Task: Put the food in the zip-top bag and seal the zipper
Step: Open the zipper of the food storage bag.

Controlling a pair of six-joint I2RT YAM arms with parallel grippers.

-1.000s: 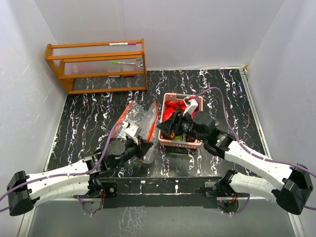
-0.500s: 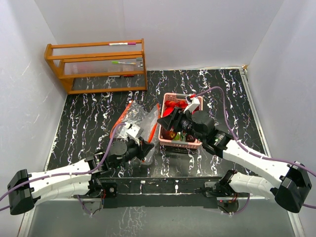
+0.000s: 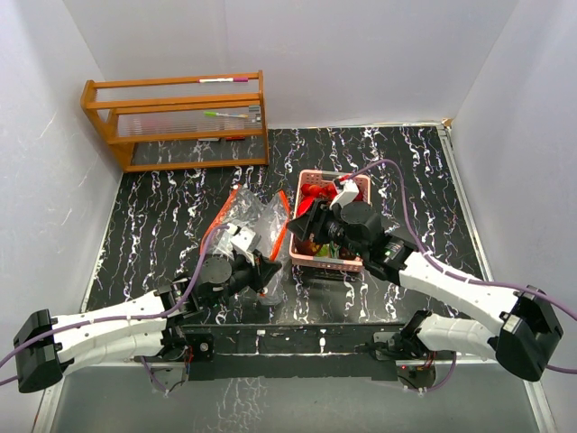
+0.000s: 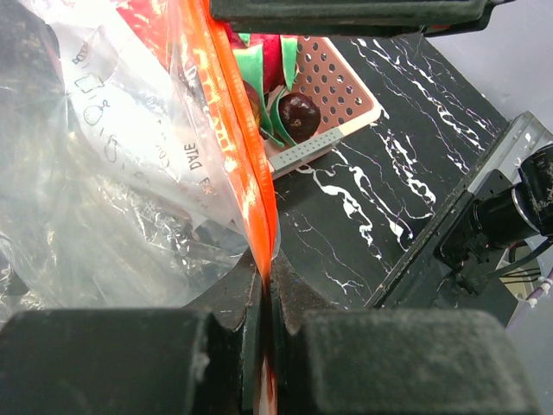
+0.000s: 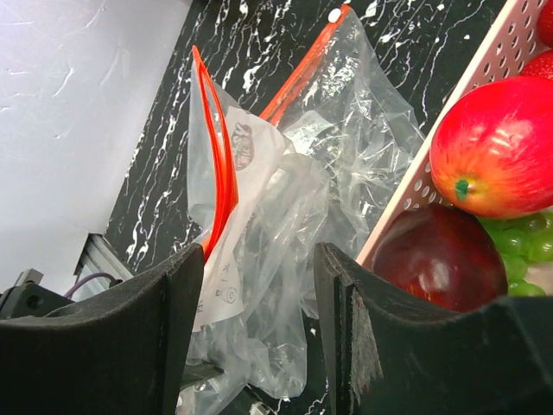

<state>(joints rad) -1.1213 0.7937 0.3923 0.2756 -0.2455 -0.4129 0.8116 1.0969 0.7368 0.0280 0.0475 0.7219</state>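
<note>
The clear zip-top bag [image 3: 245, 215] with its orange zipper [image 4: 233, 147] lies crumpled left of the pink basket [image 3: 359, 263]. My left gripper [image 4: 263, 290] is shut on the orange zipper strip at the bag's near edge; the top view has this gripper [image 3: 267, 271] low by the bag's near corner. My right gripper [image 5: 259, 259] stands open at the basket's left wall, the bag showing behind its empty gap. The food lies in the basket: a red apple [image 5: 497, 143], a dark purple-red fruit [image 5: 441, 259], green grapes [image 5: 529, 238] and the dragon fruit's green scales [image 4: 252, 73].
A wooden rack [image 3: 176, 122] with pens stands at the back left corner. White walls close in the black marbled table [image 3: 162, 225] on three sides. The arm bases and a metal rail [image 4: 492, 173] sit at the near edge.
My right gripper has shifted a little over the basket's left edge and narrowed slightly. The left gripper keeps its hold on the zipper and has stayed practically where it was.
</note>
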